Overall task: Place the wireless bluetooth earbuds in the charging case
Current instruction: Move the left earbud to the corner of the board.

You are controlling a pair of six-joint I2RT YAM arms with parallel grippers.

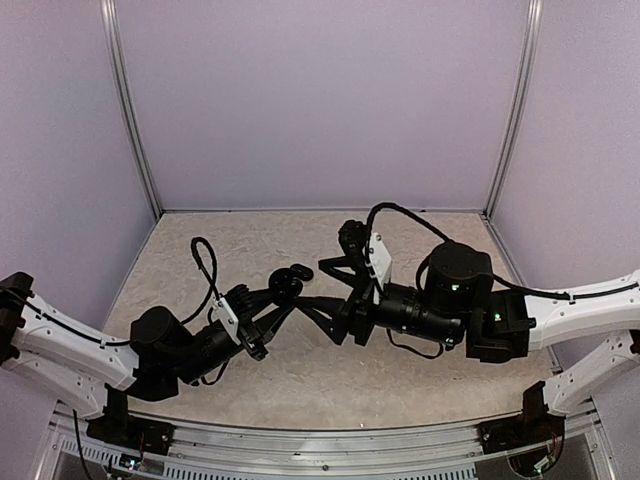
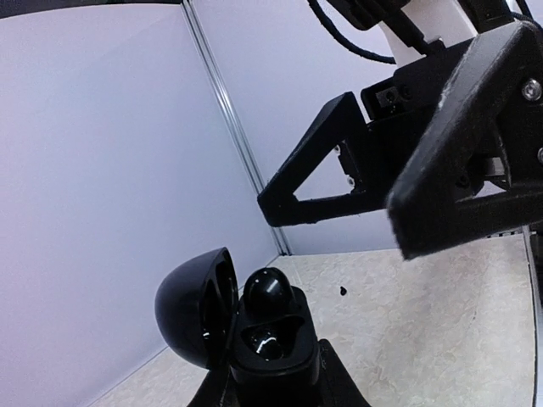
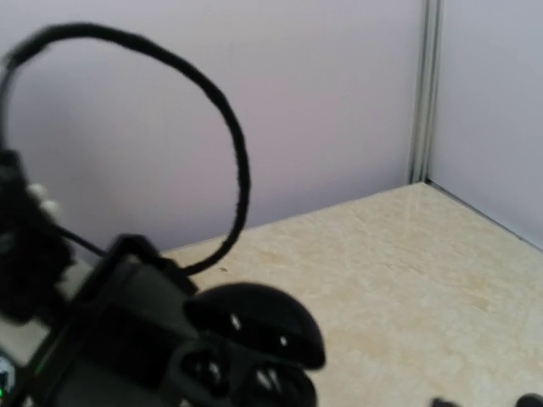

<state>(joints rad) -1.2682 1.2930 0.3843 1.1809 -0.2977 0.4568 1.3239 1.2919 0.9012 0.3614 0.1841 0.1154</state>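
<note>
charging case (image 2: 270, 360): glossy black pebble, lid (image 2: 197, 307) standing open to the left, wells facing up, long axis running away from my left wrist; held off the table (image 1: 420, 390), clamped in my left gripper (image 1: 278, 297). earbud (image 2: 270, 291): smooth round knob in the far well, seemingly not pressed home; near well too dark to tell. right gripper (image 1: 318, 284): matte fingers apart, nothing visible between them, just above and right of the case, so the push looks like its job.

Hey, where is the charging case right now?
In the top view the charging case is just left of centre, lid open, gripped in the left claw, with the open right claw immediately to its right.
</note>
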